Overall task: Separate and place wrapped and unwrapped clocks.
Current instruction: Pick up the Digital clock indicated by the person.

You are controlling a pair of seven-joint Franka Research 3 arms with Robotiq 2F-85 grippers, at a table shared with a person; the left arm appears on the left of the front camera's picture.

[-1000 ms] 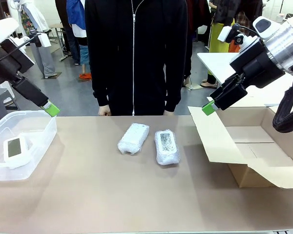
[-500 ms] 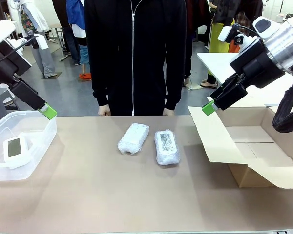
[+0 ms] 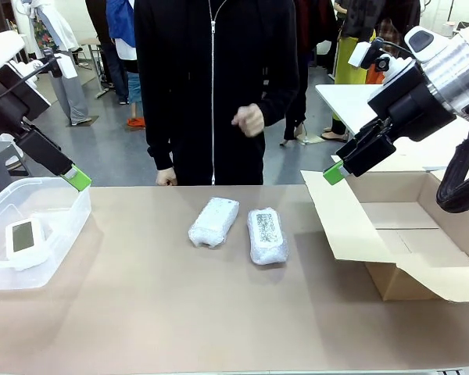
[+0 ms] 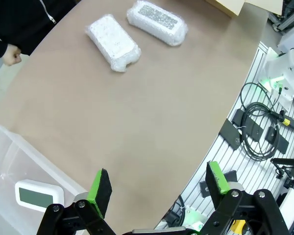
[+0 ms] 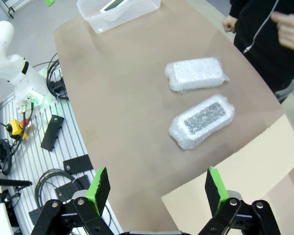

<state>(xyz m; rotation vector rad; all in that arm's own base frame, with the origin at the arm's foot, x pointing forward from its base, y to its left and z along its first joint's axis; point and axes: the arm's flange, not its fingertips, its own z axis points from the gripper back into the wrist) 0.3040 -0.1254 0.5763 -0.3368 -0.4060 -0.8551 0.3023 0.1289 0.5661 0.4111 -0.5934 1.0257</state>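
Wrapped clock point(image 3: 214, 222), a plain whitish bundle, lies near the middle of the brown table point(image 3: 156, 312). A second wrapped clock point(image 3: 267, 234), showing a dark speckled panel, lies just beside it on the right with a narrow gap between them. The bare white clock point(image 3: 22, 237) rests screen-up inside a clear plastic tub point(image 3: 69, 226) at the table's left edge. An open cardboard box point(image 3: 422, 242) stands at the right edge. The left gripper point(image 4: 158, 180) hangs above the tub's far right corner, jaws spread wide and empty. The right gripper point(image 5: 156, 183) hovers above the box's far left flap, jaws likewise apart, holding nothing. At the far side a person stands, one hand point(image 3: 248, 119) raised at chest height, the other hand point(image 3: 167, 178) at the table's edge.
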